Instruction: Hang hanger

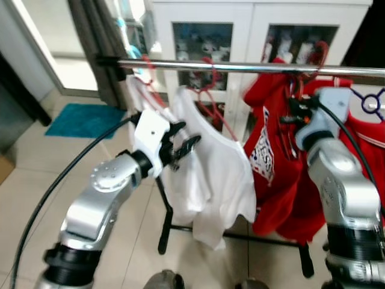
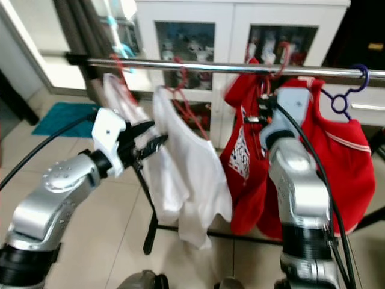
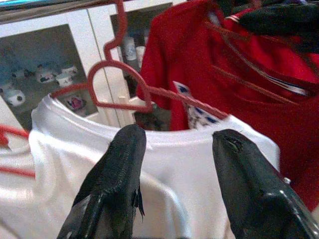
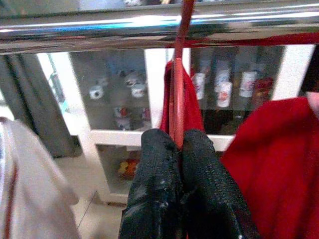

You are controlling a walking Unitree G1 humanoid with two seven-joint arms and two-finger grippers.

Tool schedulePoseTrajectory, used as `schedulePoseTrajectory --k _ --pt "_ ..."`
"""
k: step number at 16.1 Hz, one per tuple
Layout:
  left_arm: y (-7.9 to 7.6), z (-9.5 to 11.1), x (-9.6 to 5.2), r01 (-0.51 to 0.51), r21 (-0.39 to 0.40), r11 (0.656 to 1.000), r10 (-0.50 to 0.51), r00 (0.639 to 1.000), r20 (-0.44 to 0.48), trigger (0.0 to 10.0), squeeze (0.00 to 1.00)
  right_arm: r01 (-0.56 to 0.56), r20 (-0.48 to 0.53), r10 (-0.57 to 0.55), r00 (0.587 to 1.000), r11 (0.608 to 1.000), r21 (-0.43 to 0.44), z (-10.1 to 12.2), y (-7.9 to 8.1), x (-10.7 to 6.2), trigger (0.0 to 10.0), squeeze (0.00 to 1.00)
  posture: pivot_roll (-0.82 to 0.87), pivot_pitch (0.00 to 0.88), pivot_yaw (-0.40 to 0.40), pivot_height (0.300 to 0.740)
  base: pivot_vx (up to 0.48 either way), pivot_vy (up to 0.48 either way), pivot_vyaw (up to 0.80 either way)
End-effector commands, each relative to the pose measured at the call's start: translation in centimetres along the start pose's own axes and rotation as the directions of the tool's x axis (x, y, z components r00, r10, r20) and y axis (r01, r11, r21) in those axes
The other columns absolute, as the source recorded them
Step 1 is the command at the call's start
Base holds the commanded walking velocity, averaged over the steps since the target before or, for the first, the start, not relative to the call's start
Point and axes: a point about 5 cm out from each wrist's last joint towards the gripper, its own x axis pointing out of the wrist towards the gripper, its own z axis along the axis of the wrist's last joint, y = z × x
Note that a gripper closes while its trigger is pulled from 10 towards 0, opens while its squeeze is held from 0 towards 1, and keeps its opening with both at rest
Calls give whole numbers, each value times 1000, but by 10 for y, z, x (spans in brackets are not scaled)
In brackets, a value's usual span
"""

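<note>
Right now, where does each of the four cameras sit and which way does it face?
Left eye: on the head, facing forward and down at the rail; both silver arms show.
Right eye: beside it, the same scene; right tool up at the red shirt.
Left wrist: along the left tool, fingers apart, facing the white shirt.
Right wrist: along the right tool, shut on the red hanger under the rail.
Shared: both wrist views catch the white cabinet behind.

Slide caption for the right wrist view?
Right gripper pinches a red hanger held up at the chrome rail.
</note>
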Motion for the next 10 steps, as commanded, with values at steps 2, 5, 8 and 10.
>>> schedulePoseTrajectory --k 2,5,8,10 --pt "-10 1 -1 99 10 995 -98 995 -22 10000 0 8 -14 -9 1000 1000 -21 4 1 10 10000 0 27 66 59 740 0 0 0" --pt "-14 2 -2 166 18 986 -165 985 -42 10000 0 25 -104 -27 994 999 -20 -5 0 25 10000 0 31 64 62 740 0 0 0" --pt "-19 5 -3 218 13 976 -217 975 -36 10000 0 8 -173 -14 985 999 -34 -15 6 31 10000 0 35 62 62 740 0 0 0" --pt "-21 5 -4 232 11 973 -231 972 -41 10000 0 -2 -220 -6 976 999 -39 -24 8 29 10000 0 35 62 62 740 0 0 0"
